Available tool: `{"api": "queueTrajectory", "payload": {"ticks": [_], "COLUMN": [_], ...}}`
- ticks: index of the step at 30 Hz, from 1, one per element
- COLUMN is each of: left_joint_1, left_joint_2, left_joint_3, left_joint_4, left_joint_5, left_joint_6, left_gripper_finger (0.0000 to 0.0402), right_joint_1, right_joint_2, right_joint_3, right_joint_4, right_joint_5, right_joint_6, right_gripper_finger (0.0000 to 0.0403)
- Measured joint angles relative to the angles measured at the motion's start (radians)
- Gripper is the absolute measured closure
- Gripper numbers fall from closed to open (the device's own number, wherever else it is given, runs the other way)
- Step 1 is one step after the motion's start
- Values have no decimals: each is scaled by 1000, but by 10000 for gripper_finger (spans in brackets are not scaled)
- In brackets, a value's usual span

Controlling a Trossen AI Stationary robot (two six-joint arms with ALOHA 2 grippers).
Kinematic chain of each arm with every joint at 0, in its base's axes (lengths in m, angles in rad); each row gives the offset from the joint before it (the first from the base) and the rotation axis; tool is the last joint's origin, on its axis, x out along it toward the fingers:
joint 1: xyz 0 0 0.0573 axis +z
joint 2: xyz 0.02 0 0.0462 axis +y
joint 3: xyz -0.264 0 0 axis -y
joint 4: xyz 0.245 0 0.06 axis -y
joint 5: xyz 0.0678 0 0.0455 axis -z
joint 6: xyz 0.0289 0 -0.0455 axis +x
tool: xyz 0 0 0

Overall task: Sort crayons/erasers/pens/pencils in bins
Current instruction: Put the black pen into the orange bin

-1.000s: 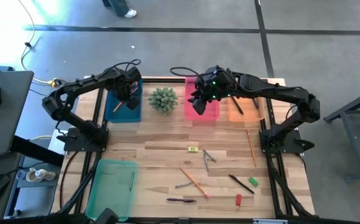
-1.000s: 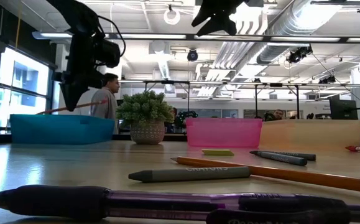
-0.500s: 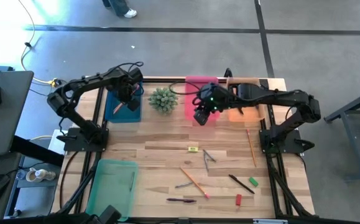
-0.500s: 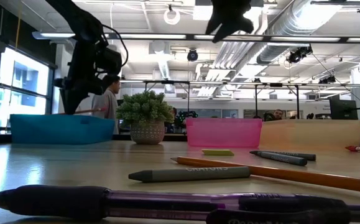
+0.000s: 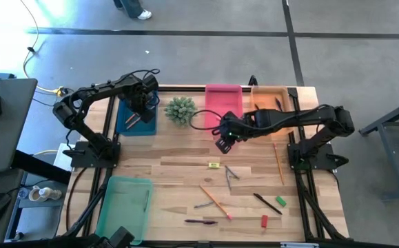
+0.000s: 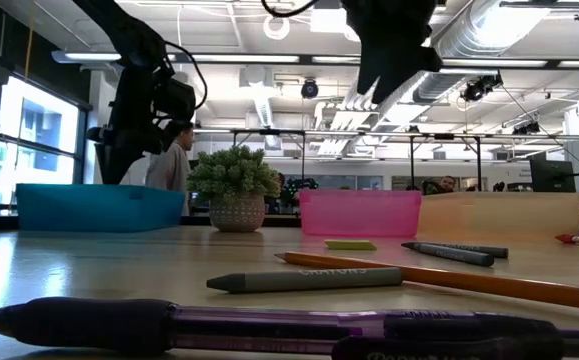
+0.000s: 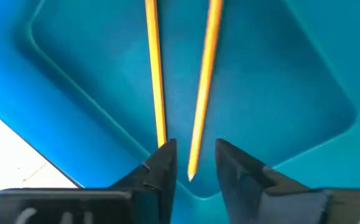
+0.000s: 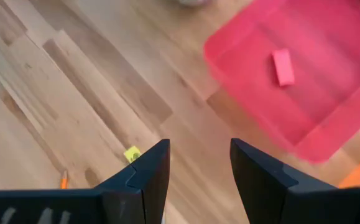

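My left gripper (image 5: 140, 109) hangs open over the dark blue bin (image 5: 148, 128) at the far left, pointing down. Two orange pencils (image 7: 199, 93) lie side by side on the bin's floor. One pencil's tip (image 7: 191, 175) shows between the fingers, apart from them. My right gripper (image 5: 223, 143) is open and empty above bare wood, just in front of the pink bin (image 5: 224, 96). A pink eraser (image 8: 283, 67) lies in that bin. Dark pens (image 5: 279, 105) lie in the orange bin (image 5: 268, 93).
A spiky potted plant (image 5: 180, 109) stands between the blue and pink bins. A yellow eraser (image 5: 213, 165), grey crayons (image 5: 231, 173), orange pencils (image 5: 215, 202), pens (image 5: 267, 202) and a green eraser (image 5: 280, 201) and red eraser (image 5: 264, 221) lie scattered toward the near edge. The light green bin (image 5: 120, 210) stands near left.
My left gripper has opened over the blue bin and let go of an orange pencil, which has dropped in beside the other. My right gripper has come from above the pink bin toward the near edge and downward, turning as it went, its fingers staying open.
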Motion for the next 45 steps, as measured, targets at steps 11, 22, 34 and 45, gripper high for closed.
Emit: {"api": "queueTrajectory", "payload": {"ticks": [11,22,34,45], "left_joint_1": [0,-2,-113,-380], "left_joint_2": [0,-6,-137,-182], "left_joint_3": [34,227,279,278], "left_joint_4": [-29,-127,-108,-35], "left_joint_5": [-1,31,160,161], "left_joint_6": [60,66,-14,-168], "left_gripper_finger": [244,243,243,243], "right_joint_1": [77,144,255,399], "right_joint_2": [0,-1,-2,-2], "right_joint_3": [-56,-134,-267,-382], "right_joint_4": [2,3,3,22], "right_joint_5": [-15,-20,-146,-273], "right_joint_6": [146,241,366,447], "right_gripper_finger": [242,242,242,242]}}
